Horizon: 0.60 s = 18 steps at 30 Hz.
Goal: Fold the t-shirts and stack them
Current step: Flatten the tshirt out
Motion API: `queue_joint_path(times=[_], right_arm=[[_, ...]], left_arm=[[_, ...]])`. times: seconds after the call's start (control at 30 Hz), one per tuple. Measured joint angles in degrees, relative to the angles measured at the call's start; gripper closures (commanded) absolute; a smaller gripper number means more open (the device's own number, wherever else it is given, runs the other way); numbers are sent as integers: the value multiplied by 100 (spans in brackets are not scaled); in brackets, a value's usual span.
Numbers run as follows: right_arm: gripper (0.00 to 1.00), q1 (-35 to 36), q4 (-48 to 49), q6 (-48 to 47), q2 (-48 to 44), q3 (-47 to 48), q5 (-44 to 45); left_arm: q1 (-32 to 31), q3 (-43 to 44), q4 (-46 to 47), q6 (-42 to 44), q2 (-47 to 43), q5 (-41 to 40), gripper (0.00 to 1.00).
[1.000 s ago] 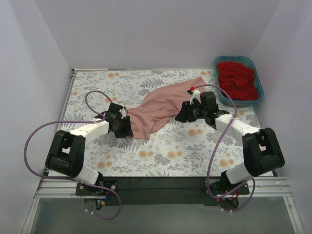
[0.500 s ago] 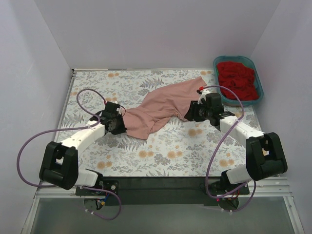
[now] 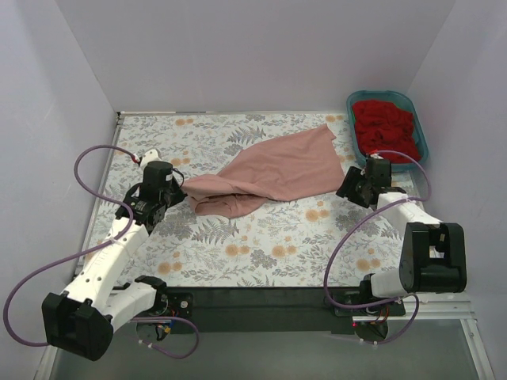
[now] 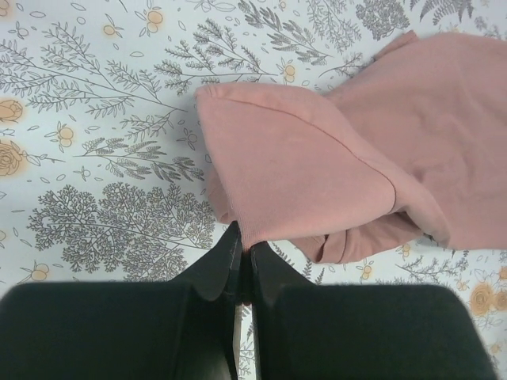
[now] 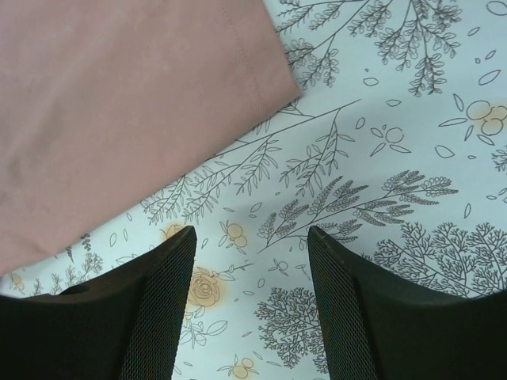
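1. Pink t-shirt (image 3: 269, 174) lay bunched mid-table; red t-shirt (image 3: 386, 129) sat in teal tub (image 3: 423, 146) at 2 o'clock.
2. Left gripper (image 4: 244, 241) pinched the pink hem at 9 o'clock.
3. Right gripper (image 5: 252, 237) gaped wide, empty, beside the 3 o'clock corner.
4. Risk: thin pinch could slip under pull — or right gripper could snag floral cloth (image 3: 277, 245).

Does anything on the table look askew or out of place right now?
Yes. The pink t-shirt lies diagonally across the floral cloth, its left end bunched and folded over itself where the left claw pinches the hem. The right claw is open beside its far corner. The red t-shirt sits crumpled in the teal tub.
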Motion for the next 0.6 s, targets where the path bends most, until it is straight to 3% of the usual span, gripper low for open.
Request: queue_joint_path(times=[0.3, 0.6], right_arm=[[36, -111, 168, 372, 575, 0, -105], [39, -122, 1143, 960, 999, -2, -345]], left_arm=[[17, 0, -155, -17, -179, 0, 100], [17, 184, -391, -55, -197, -72, 100]])
